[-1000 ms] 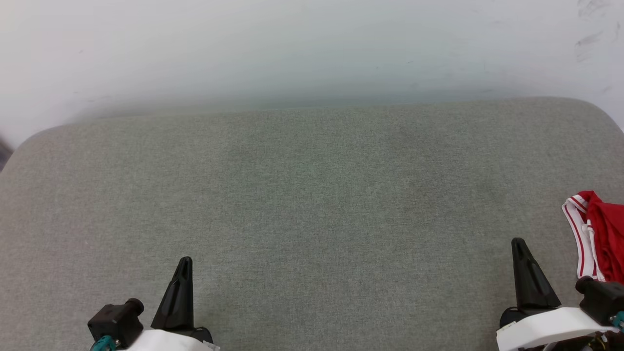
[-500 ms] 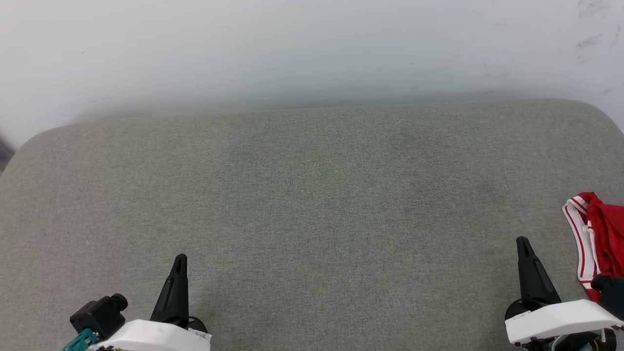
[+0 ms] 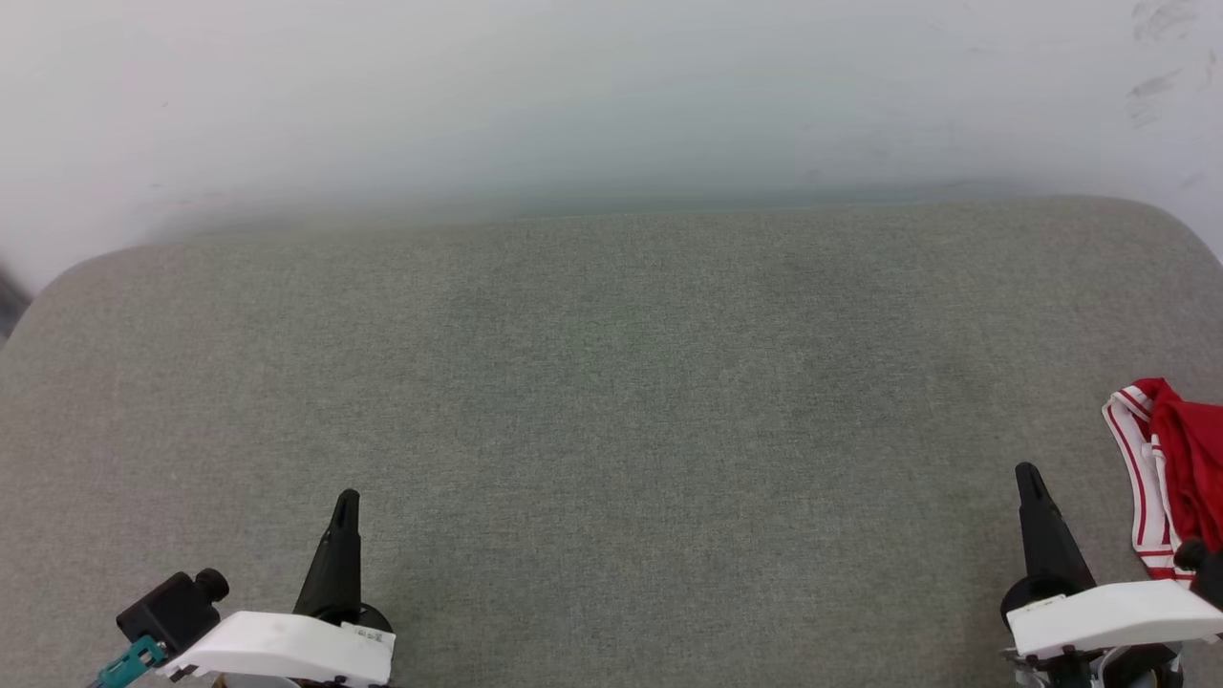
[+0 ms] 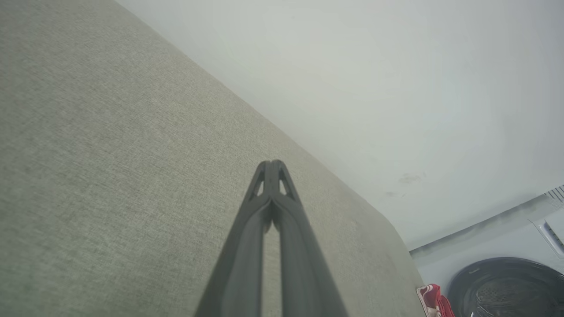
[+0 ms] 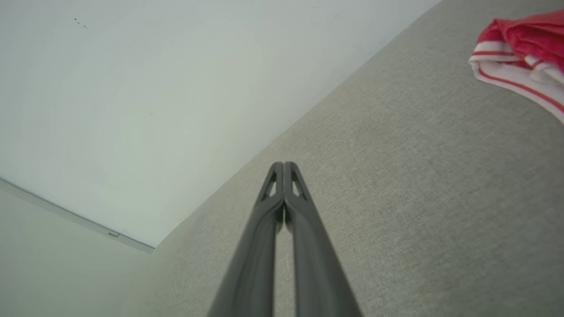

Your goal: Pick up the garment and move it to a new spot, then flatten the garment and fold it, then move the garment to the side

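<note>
My right gripper (image 3: pixel 1028 475) is pinched fully closed with nothing in it, and my left gripper (image 3: pixel 345 499) is the same, both poised over the grey padded surface (image 3: pixel 611 382). The garment (image 3: pixel 1175 459) lies bunched at the surface's right edge, just to the right of my right gripper and well apart from my left. Its striped white trim runs near-to-far, and the rest is cut off by the head view's edge. The right arm is nearer, so I judge it must open and swing rightward. In the left wrist view a dark round drum (image 4: pixel 506 286) sits beyond the surface; I cannot tell what it contains
</note>
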You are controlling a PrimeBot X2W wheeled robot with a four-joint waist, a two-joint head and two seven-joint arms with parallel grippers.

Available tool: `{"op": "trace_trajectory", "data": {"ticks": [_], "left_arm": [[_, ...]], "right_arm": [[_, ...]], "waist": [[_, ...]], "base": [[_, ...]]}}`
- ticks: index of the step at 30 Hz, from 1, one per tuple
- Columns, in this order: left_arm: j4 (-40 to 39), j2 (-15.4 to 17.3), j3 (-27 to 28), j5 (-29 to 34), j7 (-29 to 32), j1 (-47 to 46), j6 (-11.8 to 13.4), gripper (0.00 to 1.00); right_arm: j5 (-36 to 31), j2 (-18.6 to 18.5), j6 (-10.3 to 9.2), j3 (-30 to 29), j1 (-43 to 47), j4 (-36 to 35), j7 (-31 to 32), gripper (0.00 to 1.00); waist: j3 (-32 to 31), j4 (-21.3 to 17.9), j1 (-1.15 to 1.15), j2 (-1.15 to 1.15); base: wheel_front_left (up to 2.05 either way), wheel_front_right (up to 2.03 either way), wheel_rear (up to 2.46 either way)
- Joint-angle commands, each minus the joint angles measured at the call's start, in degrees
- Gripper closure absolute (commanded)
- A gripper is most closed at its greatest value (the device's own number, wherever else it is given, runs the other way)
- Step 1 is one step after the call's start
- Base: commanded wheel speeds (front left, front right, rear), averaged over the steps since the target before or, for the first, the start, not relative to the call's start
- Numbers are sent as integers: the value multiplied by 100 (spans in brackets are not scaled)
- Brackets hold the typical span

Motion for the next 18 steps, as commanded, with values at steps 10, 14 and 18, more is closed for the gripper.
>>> {"op": "trace_trajectory", "data": {"ticks": [10, 14, 18], "left_arm": [[54, 41, 71, -823, 194, -219, -7, 100], [92, 44, 90, -1094, 259, -259, -8, 100], [129, 46, 110, -1355, 327, -295, -8, 100]], "right_arm": [[816, 25, 1, -69, -243, 4, 200, 100], [1087, 31, 1, -89, -262, 29, 272, 100], [1345, 38, 1, -107, -287, 52, 334, 100]], "waist": [[-16, 8, 0, 0], [-22, 12, 0, 0], [-28, 15, 0, 0]], "base": [[0, 0, 0], [0, 0, 0], [0, 0, 0]]}}
